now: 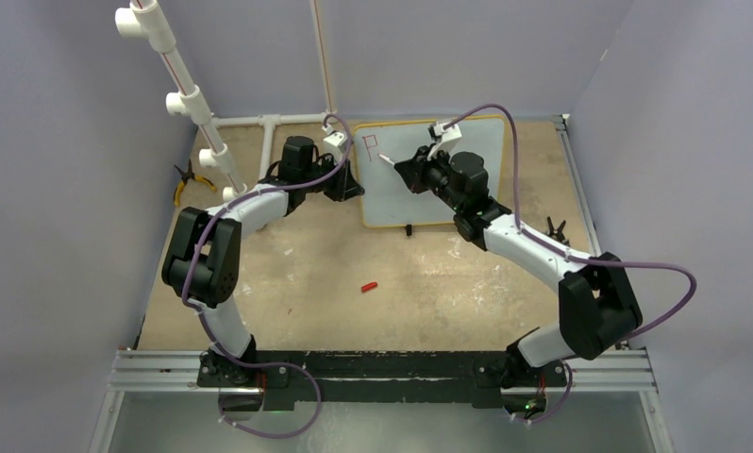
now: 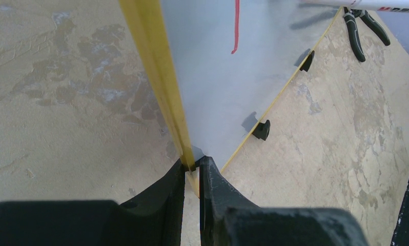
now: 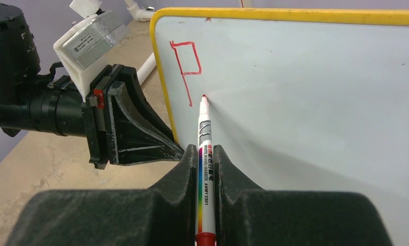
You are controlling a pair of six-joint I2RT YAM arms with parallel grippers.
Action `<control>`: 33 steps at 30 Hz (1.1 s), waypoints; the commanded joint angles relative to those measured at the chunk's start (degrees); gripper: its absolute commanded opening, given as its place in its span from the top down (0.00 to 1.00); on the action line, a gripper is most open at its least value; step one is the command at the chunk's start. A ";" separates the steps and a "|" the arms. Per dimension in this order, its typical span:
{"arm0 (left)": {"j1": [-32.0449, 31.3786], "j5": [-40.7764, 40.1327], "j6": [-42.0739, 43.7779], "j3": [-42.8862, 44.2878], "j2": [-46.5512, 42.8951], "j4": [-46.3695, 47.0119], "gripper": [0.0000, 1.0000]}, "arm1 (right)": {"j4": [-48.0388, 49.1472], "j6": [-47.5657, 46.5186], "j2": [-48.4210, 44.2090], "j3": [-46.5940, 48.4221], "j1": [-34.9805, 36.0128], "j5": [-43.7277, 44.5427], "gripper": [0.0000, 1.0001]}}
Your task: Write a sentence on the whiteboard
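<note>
Both arms are reaching forward, elbows bending outward; left pincer [image 2: 192, 165] and right pincer [image 3: 206, 151] are each clamping tight.

The right arm [image 1: 528, 250] hides part of the whiteboard [image 1: 387, 193].

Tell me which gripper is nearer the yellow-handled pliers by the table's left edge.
Left. The left gripper clamps the left edge of the whiteboard, right of the pliers. The right gripper, shut on a marker over the board, sits even farther right.
</note>
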 commanded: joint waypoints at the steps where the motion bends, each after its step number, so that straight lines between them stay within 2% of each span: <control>1: -0.42 -1.84 2.17 1.56 -0.54 -0.61 1.00 | 3.18 -0.03 0.09 2.58 -0.21 1.70 1.00; 13: -0.50 -1.93 2.40 1.59 -0.72 -0.73 1.00 | 4.46 -2.71 1.60 4.09 -0.25 1.93 1.00; 33: -0.59 -2.09 2.46 1.77 -0.92 -0.83 1.00 | -0.54 -4.50 3.01 2.86 -0.03 -1.53 1.00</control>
